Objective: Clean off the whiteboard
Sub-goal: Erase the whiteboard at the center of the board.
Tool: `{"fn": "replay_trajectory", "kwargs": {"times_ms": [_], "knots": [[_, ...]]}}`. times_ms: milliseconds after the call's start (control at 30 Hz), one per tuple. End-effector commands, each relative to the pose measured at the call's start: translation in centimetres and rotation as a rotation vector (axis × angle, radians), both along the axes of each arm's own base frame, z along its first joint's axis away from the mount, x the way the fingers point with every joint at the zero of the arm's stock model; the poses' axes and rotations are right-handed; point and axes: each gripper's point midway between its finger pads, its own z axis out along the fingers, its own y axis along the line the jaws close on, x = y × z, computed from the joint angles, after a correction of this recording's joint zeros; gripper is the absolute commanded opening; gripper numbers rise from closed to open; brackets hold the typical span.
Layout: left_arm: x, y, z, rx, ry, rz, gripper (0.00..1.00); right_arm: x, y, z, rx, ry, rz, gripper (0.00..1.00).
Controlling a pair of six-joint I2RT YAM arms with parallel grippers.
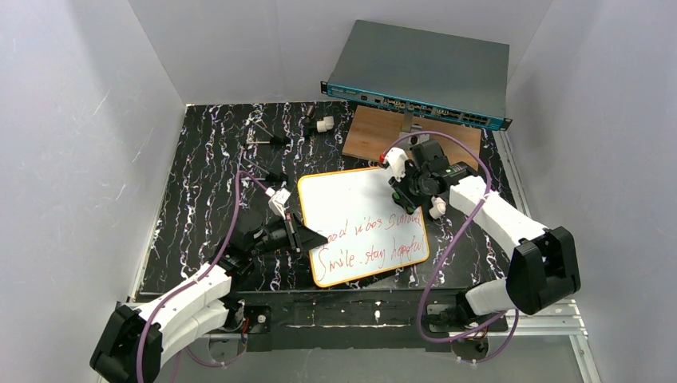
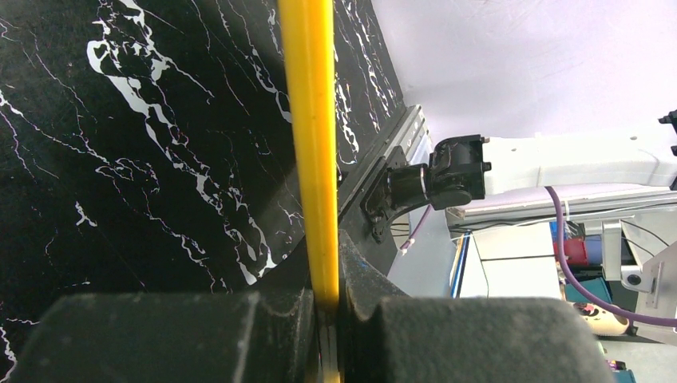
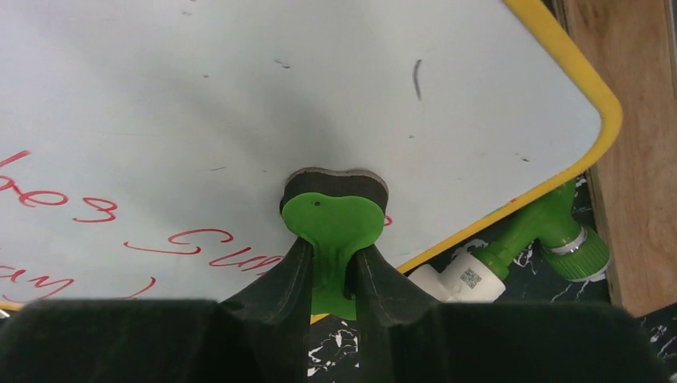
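The black, white-veined table [image 1: 199, 159] carries a grey metal network switch [image 1: 423, 72] at upper right, resting over a brown wooden board [image 1: 369, 134]. The whiteboard [image 1: 351, 203] lies at centre: smooth, round-cornered, yellow-framed, with red handwriting across its lower half. The left gripper [image 2: 326, 311] is clenched on the frame's left edge, and the right gripper [image 3: 329, 275] grasps a green eraser [image 3: 334, 214] with its dark pad on the white surface, a green-and-white pipe fitting just beside the frame.

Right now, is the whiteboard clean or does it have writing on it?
Partly written on. Red handwriting crosses the near half of the whiteboard; the far half, where the green eraser sits, is almost blank.
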Motion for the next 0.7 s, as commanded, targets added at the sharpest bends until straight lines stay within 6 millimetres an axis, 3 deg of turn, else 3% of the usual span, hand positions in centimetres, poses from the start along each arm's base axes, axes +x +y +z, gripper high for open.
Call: {"fn": "replay_trajectory", "kwargs": {"times_ms": [0,100,167,267,367,433,600,667], "knots": [[0.5,-0.6,3.8,-0.056,-0.223,-0.045,0.0,-3.1,2.8,0.0,0.084,0.08,0.181,0.01],[0.5,-0.6,3.8,-0.054,-0.222,-0.044,0.0,-5.9,4.3,-0.1,0.125,0.13,0.317,0.01],[0.6,-0.6,3.9,-0.056,-0.224,-0.044,0.0,-6.0,4.5,-0.1,0.126,0.123,0.318,0.01],[0.5,-0.6,3.8,-0.054,-0.22,-0.044,0.0,-2.7,3.4,-0.1,0.067,0.038,0.174,0.01],[0.5,-0.6,3.8,-0.054,-0.219,-0.045,0.0,1.4,0.9,0.5,0.042,-0.033,-0.048,0.01],[0.5,-0.6,3.8,-0.055,-0.222,-0.045,0.0,3.0,-0.6,0.7,0.029,-0.059,-0.145,0.01],[0.4,-0.7,3.7,-0.055,-0.217,-0.055,0.0,3.1,-1.3,-0.4,0.006,-0.045,-0.163,0.01],[0.4,-0.7,3.8,-0.058,-0.219,-0.055,0.0,2.2,-0.6,-0.4,0.027,-0.012,-0.101,0.01]]}}
